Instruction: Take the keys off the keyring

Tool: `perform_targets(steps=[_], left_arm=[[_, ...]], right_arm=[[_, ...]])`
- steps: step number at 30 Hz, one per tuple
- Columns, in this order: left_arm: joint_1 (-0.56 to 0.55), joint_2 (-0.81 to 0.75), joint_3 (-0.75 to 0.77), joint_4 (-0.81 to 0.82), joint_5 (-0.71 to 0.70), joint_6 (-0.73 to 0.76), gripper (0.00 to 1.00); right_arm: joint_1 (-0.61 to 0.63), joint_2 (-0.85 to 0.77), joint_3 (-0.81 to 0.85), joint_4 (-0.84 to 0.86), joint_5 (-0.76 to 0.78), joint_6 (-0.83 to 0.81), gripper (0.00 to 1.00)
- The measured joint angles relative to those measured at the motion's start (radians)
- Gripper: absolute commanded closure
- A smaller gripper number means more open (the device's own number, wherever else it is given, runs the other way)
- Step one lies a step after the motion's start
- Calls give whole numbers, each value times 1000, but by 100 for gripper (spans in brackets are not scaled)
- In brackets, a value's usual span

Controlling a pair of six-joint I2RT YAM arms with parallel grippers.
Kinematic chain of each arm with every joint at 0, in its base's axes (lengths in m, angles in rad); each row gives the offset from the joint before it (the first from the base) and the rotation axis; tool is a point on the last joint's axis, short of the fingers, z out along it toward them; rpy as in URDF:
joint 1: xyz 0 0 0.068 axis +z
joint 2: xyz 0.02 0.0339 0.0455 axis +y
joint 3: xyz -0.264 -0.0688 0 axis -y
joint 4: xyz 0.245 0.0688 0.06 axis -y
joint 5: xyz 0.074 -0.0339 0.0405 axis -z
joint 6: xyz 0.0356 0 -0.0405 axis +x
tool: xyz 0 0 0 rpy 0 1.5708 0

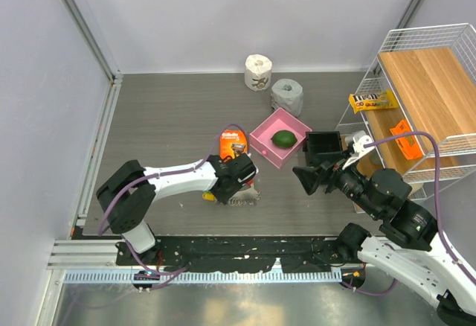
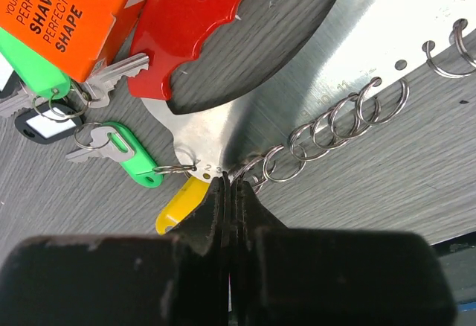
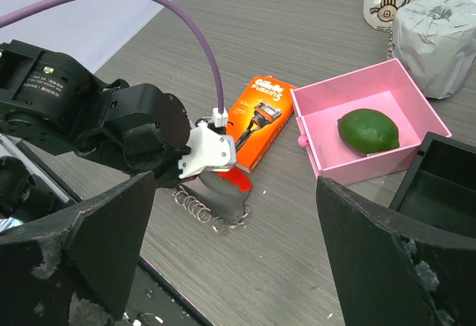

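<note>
Left gripper [image 2: 227, 192] jaws pinched shut on the chain [image 2: 320, 129] end of the keyring [image 2: 201, 28], mid-desk toward the near edge, beside the razor box [image 2: 59, 6]. Some keys look attached, others freed already, so removal is well along. Right gripper [image 3: 238, 266] jaws wide apart, empty.

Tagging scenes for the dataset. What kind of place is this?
Likely a robot lab test cell: bare grey walls box in the table, a metal rail runs along its near edge, and the items are mixed props, like toilet rolls and a lime in a pink box.
</note>
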Motion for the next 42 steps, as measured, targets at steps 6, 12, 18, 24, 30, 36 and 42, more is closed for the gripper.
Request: perform_targets(steps=[6, 12, 18, 24, 30, 36, 42], left_arm=[[-24, -55, -8, -10, -8, -2, 100], [-153, -249, 4, -19, -38, 4, 100], [-202, -326, 40, -37, -48, 5, 100], [-202, -348, 40, -50, -40, -10, 100], [-202, -354, 50, -60, -8, -25, 100], [-202, -373, 74, -61, 2, -25, 100], [-202, -380, 74, -64, 10, -30, 100]], right_arm=[[0, -4, 0, -1, -2, 0, 5], [0, 31, -3, 6, -37, 8, 4], [0, 137, -51, 31, -80, 13, 0], [3, 219, -167, 114, -253, -1, 2], [153, 206, -340, 298, -335, -51, 4], [427, 341, -375, 492, -163, -187, 6], [605, 585, -378, 655, 141, -341, 14]])
